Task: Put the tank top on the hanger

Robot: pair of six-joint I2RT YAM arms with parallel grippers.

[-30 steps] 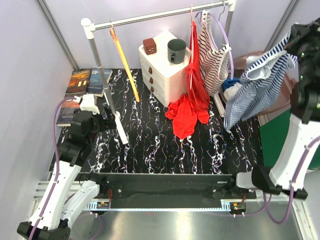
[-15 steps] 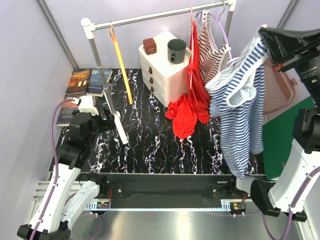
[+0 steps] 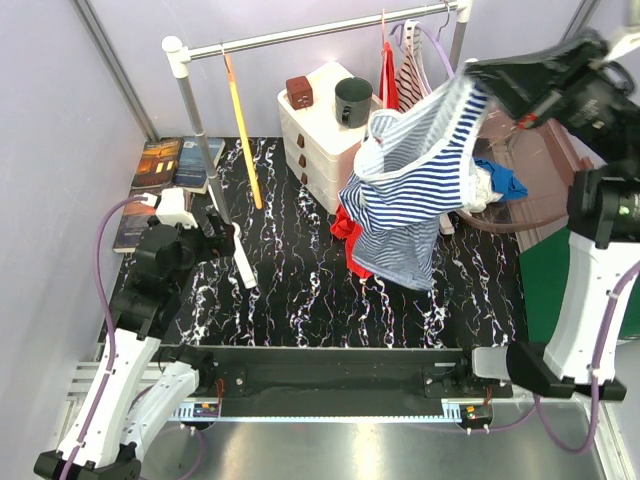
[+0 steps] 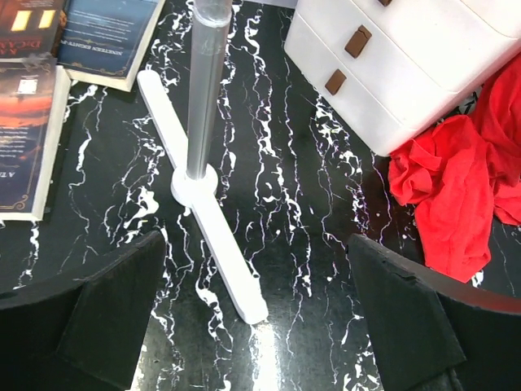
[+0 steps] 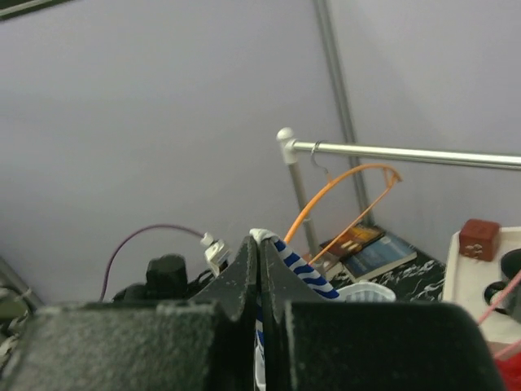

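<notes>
Your left gripper (image 4: 256, 326) hovers at 9 o'clock, fingers apart, over the surface (image 4: 309, 244). At 2 o'clock your right gripper (image 3: 478, 88) is clamped on the top (image 3: 405, 195), which droops bunched in mid-air, striped navy and white. The hanger (image 3: 243, 125) hangs on the rail (image 3: 300, 36) at 11 o'clock.

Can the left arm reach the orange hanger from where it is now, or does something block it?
Probably yes. The left gripper is open and empty, low beside the rack post; the orange hanger hangs on the rail above it with nothing in front. Only the post stands close by.
</notes>
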